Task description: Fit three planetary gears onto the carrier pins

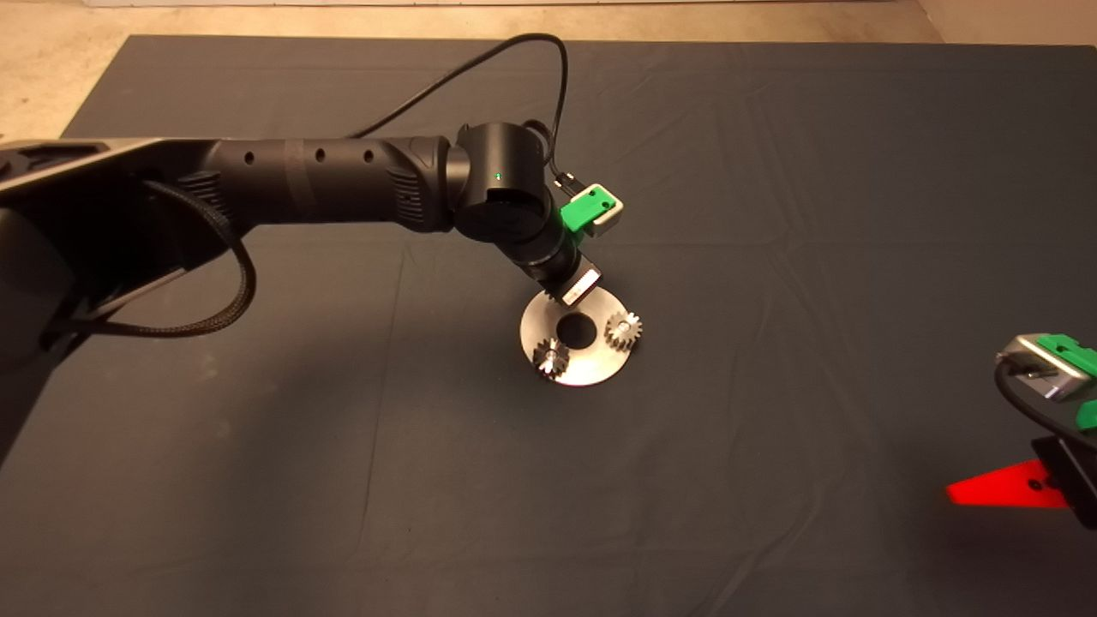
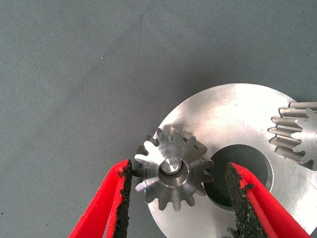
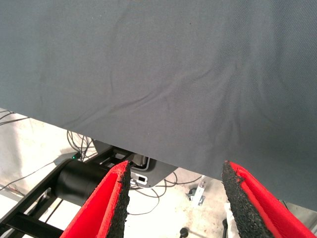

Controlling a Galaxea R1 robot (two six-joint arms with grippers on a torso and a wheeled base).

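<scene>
Left gripper [image 2: 177, 198] hangs over the far edge of the disc [image 1: 591, 364], its two red wedge-shaped fingers [image 2: 101, 206] partly open, their rough, crumbly black pads facing each other with a gear between them and clear of both. Beneath the fingers lies the dark mat [image 1: 771, 214], a broad sheet of fine woven cloth with soft creases. On it rests the disc, flat, round and silver, brushed smooth, with a large round centre hole just beside the gripper's right pad. Three planetary gears [image 2: 173, 168] sit on the disc: one directly between the open fingers, its shiny face ringed by blunt teeth and a bright carrier pin [image 2: 171, 165] showing in its bore; a second [image 1: 624, 330] off to the side beyond the hole; a third [image 1: 551, 357] on the disc's near rim, darker in shadow. Right gripper [image 3: 174, 201] waits at the mat's near right edge, fingers likewise partly open and holding nothing, with bare mat ahead of them.
</scene>
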